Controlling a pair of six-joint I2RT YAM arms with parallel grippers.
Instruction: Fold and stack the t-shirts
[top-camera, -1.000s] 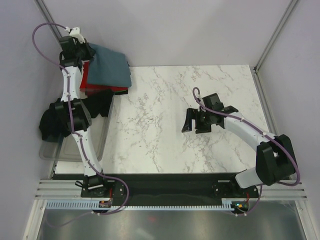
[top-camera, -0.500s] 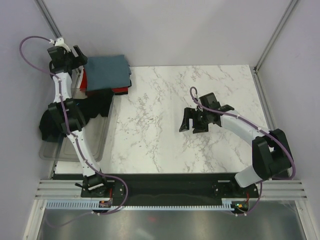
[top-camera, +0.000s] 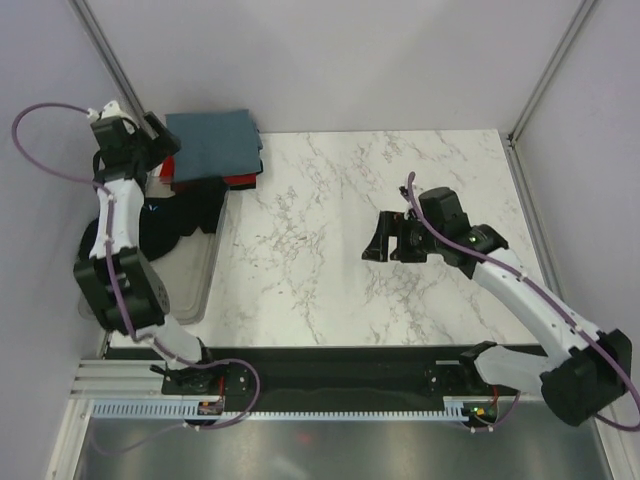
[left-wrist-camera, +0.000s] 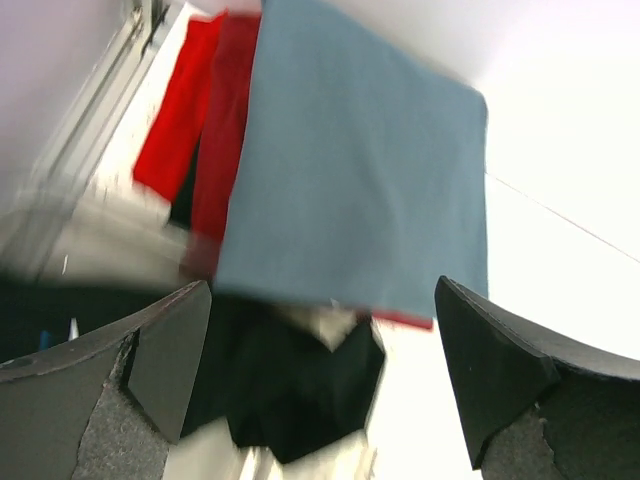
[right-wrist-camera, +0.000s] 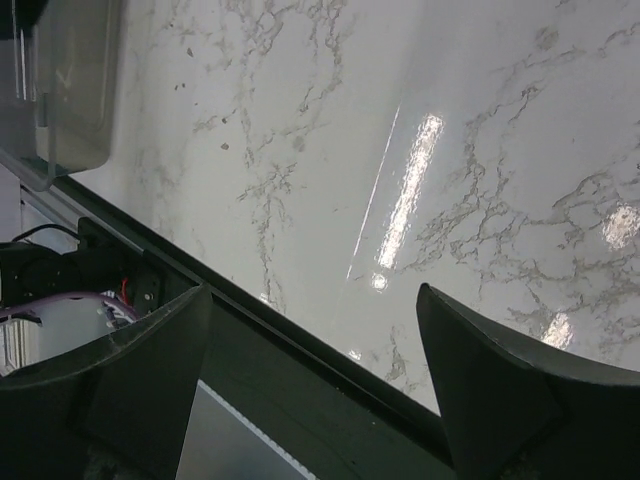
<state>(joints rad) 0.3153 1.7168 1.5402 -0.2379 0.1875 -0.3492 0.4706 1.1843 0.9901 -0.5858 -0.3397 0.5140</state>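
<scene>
My left gripper (top-camera: 155, 143), jaws apart and empty, hangs beside the folded slate blue-grey cloth t-shirt (top-camera: 212, 145) stacked on the bright red t-shirt (top-camera: 170, 168). The black cloth t-shirt (top-camera: 178, 218) lies just nearward of it. My right gripper (top-camera: 388, 250), likewise agape, is well apart.

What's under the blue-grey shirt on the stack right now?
A red shirt shows under the blue-grey shirt, along its left and near edges, with a dark sliver between the red folds. Everything else beneath is covered, so its fold cannot be checked.
</scene>
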